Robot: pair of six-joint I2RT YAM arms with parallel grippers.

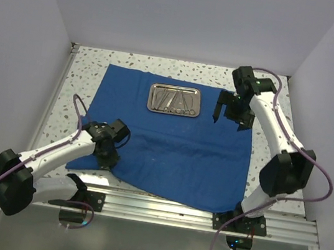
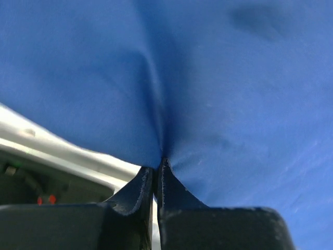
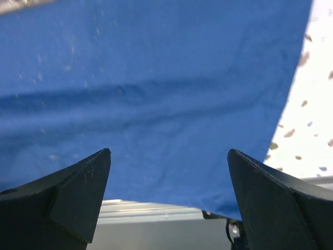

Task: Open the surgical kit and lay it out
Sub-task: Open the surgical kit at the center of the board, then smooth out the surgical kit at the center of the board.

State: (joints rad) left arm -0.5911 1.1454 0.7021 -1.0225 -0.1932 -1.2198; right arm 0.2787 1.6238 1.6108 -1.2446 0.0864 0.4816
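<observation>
one fold of blue cloth sits pinched in the left hand; right hand wide, beside steel tray.

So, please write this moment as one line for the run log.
left gripper: shut on blue cloth, near-left part | right gripper: open, over cloth's right side | steel tray: on cloth, far middle

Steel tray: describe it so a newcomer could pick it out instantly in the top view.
Find the big royal-blue cloth spread over the speckled table. Near the cloth's far edge, about mid-width, sits the steel tray, a small rounded rectangle holding slim instruments. It's the only shiny metal thing on the cloth.
</observation>
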